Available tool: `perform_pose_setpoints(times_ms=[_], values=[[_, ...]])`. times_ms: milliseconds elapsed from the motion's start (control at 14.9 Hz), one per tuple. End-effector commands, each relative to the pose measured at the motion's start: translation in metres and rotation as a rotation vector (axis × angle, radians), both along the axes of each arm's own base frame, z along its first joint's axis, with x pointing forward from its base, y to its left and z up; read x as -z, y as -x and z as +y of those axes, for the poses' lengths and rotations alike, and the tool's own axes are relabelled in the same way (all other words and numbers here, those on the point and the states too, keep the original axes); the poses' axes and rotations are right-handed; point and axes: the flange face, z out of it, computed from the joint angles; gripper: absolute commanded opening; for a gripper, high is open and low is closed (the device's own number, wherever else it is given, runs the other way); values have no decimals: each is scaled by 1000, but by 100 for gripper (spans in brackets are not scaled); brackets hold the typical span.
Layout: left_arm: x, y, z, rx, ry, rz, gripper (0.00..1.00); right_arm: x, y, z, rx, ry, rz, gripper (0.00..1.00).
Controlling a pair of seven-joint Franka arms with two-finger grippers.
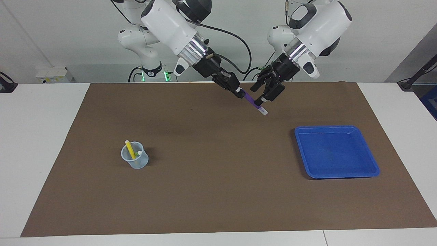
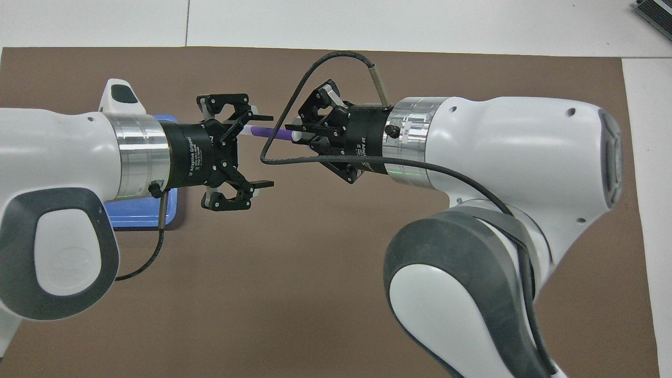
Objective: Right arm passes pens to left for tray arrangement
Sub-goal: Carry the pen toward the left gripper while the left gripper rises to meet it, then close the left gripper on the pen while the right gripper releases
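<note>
One purple pen (image 1: 252, 101) midair over desk (image 1: 205, 191) centre, clenched in right claw (image 1: 239, 91); long axis points into left claw (image 1: 265, 91), fingers spread around pale tip. Tray (image 1: 370, 163) near left arm's edge.

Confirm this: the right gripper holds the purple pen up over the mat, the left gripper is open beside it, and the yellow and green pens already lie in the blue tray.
One thing is wrong. The facing view shows the yellow pen and green pen standing in the cup, not in the blue tray. The right gripper does hold the purple pen, and the left gripper is open beside it.
</note>
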Motion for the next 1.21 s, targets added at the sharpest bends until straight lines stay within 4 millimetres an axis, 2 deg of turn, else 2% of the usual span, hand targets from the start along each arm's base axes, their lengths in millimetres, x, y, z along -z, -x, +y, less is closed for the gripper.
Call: perform_pose_setpoints(times_ms=[0, 67, 202, 539, 673, 741, 808, 1144], values=[[2, 0, 1, -17, 9, 7, 63, 1, 2, 0, 23, -24, 5, 0], [2, 0, 1, -17, 9, 7, 54, 1, 2, 0, 23, -24, 5, 0], [2, -2, 5, -20, 7, 12, 46, 3, 1, 0, 22, -22, 7, 0], [2, -2, 7, -18, 6, 14, 45, 2, 1, 0, 19, -21, 5, 0], [2, -3, 9, -20, 4, 14, 26, 3, 2, 0, 18, -20, 7, 0], [3, -3, 9, -17, -1, 12, 8, 3, 2, 0, 18, -20, 7, 0], [3, -3, 10, -15, -5, 7, 0, 3, 1, -1, 19, -20, 8, 0], [5, -1, 9, 55, -65, -37, 0, 4, 0, -3, 17, -17, 13, 0]])
